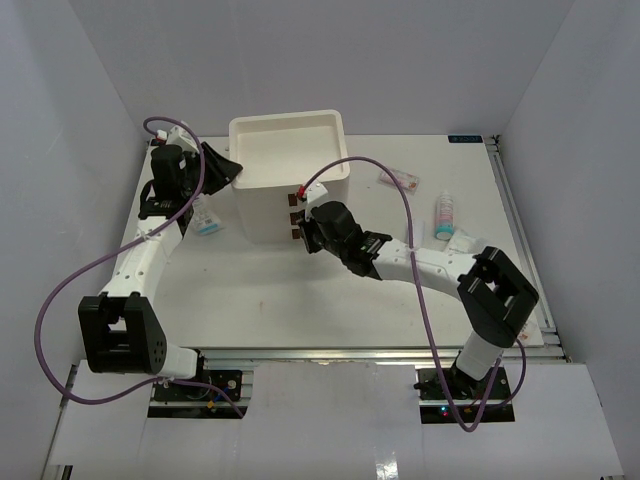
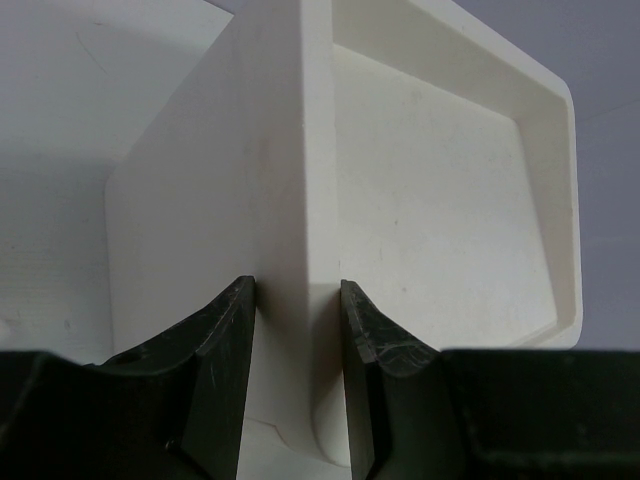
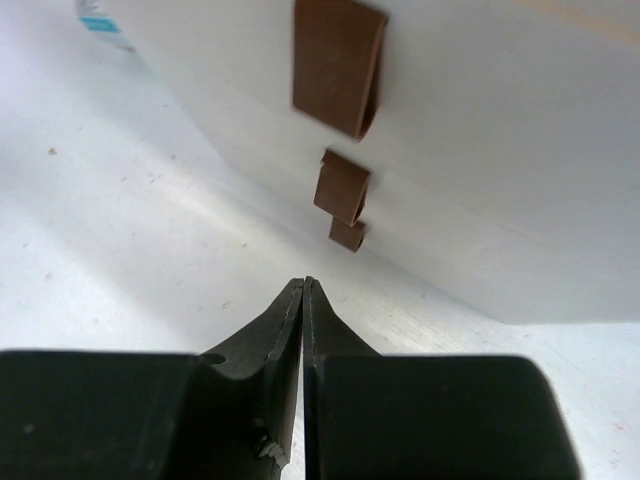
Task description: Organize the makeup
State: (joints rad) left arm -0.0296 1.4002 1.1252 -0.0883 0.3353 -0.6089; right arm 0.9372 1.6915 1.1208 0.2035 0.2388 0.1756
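On my overhead feed the white table (image 1: pixel 300 300) fills most of the frame. The white box (image 1: pixel 262 210) stands at its upper middle, and the top of the box is a shallow tray.

The left arm (image 1: pixel 150 255) runs up the left side of the frame. The right arm (image 1: pixel 440 265) reaches in from the lower right toward the centre.

The left gripper (image 1: pixel 222 165) sits at the box's upper left corner. On the left wrist feed I see its fingers (image 2: pixel 225 340) one on each side of the corner wall and pressed against it, so that claw is clamped on the white box.

The right gripper (image 1: pixel 306 232) is just in front of the box's front face. On the right wrist feed its fingers (image 3: pixel 285 320) are together with nothing between them. The tips are near the three brown tabs (image 3: pixel 338 65) stacked in a column on that face, but apart from them.

The makeup all lies loose on the table, outside the box:
- The white tube (image 1: pixel 445 214), with blue and pink print, is in the right part of the frame, well apart from the box.
- The pink-red packet (image 1: pixel 397 180) is up and to the left of the tube, between it and the box.
- The clear sachet (image 1: pixel 207 222), with blue print, is left of the box, just beside the left arm and partly hidden by it.
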